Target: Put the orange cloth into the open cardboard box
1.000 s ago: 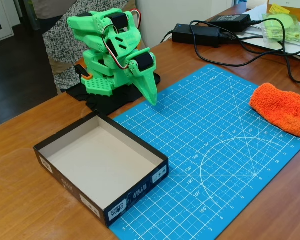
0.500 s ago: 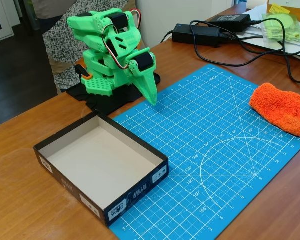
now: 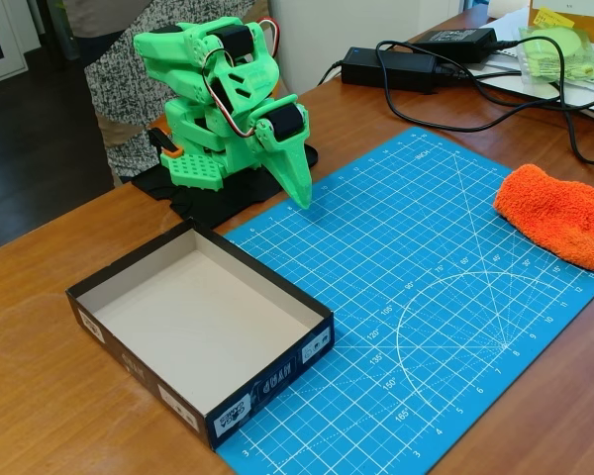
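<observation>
Fixed view looks across a wooden table [image 3: 40,396] at a bright green, five-joint printed arm [image 3: 218,109] folded down over its black base, with the gripper [image 3: 302,193] pointing down at the upper-left edge of a blue gridded cutting mat [image 3: 406,327]. Its two tapered fingers appear pressed together with no gap between them and nothing held, so the gripper reads as clenched and empty.

A bright orange, fluffy terry cloth [image 3: 556,214], an oblong pad, lies on the mat's far right edge, well apart from the gripper and to its right in this picture. Its long axis runs diagonally, from upper left down toward lower right, roughly along the mat's right border. A shallow cardboard box [image 3: 267,381] with dark printed outer walls and a pale beige inside sits open at the lower left, its right corner overlapping the mat, below the gripper and on the opposite side from the cloth.

Judging from this layout, the task has not begun: the arm would need to unfold and swing right across the mat, open its fingers, and close across the cloth's narrow width rather than along its length. Black power bricks and cables [image 3: 416,61] lie behind the mat.
</observation>
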`<state>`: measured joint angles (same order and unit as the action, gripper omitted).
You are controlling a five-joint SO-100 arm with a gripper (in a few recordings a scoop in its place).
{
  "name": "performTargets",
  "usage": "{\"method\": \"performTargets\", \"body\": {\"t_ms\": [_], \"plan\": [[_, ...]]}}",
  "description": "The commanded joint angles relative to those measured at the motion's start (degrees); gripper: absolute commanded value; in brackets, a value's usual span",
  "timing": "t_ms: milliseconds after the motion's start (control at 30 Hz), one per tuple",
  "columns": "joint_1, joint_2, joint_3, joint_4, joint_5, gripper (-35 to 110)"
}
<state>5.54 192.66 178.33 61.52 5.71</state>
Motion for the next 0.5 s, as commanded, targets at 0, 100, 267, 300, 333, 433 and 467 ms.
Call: {"method": "performTargets", "body": {"t_ms": [0, 100, 267, 300, 333, 433, 467], "plan": [[1.0, 0.8, -1.6, 0.2, 0.4, 0], [1.0, 0.8, -1.6, 0.2, 0.4, 0], [1.9, 0.8, -1.2, -1.1, -1.5, 2], [0.8, 0.8, -1.1, -1.8, -2.8, 3], [-0.5, 0.8, -1.1, -2.0, -6.1, 4], [-5.5, 0.7, -4.2, 0.4, -10.5, 6], [-7.4, 0.7, -6.2, 1.5, -11.1, 6]]}}
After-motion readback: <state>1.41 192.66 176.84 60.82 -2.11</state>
